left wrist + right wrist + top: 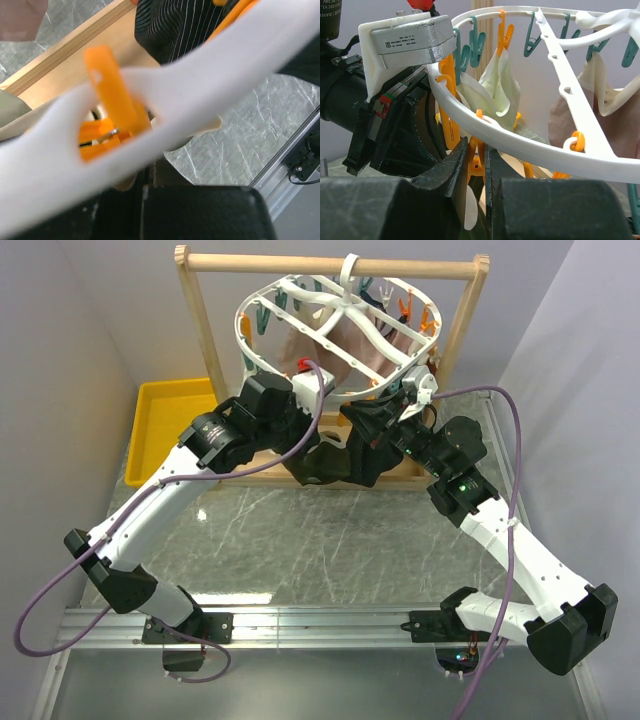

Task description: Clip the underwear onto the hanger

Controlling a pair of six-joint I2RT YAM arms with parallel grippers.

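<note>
— Underwear [496,92] first: where is it against your jaws?

— Up at the hanger [545,150], which hangs off the wooden rail [330,265] along the worktop's far edge. In my right wrist view, the pale cloth pinched in an orange clip [503,37] hanging from the ring is another garment. The dark underwear hangs below the ring's near rim, by my two grippers [477,146].

— And the right jaws?

— Drawn narrow under the ring's near rim. A second orange clip [478,162] sits between them, right at the fingertips. I read it as a grip on the clip.

— Left side?

— My left gripper [325,390] is closed tight, up at the near rim just left of the right one. Its camera is filled by the blurred white rim and a third orange clip [107,95]. I can't tell whether the fingers touch that clip.

— Anything else nearby?

— A pink garment [345,350] hangs inside the ring. The black ribbed cloth in front of the frame's wooden base is part of the underwear. A yellow bin [165,420] sits at the worktop's far left corner.
</note>
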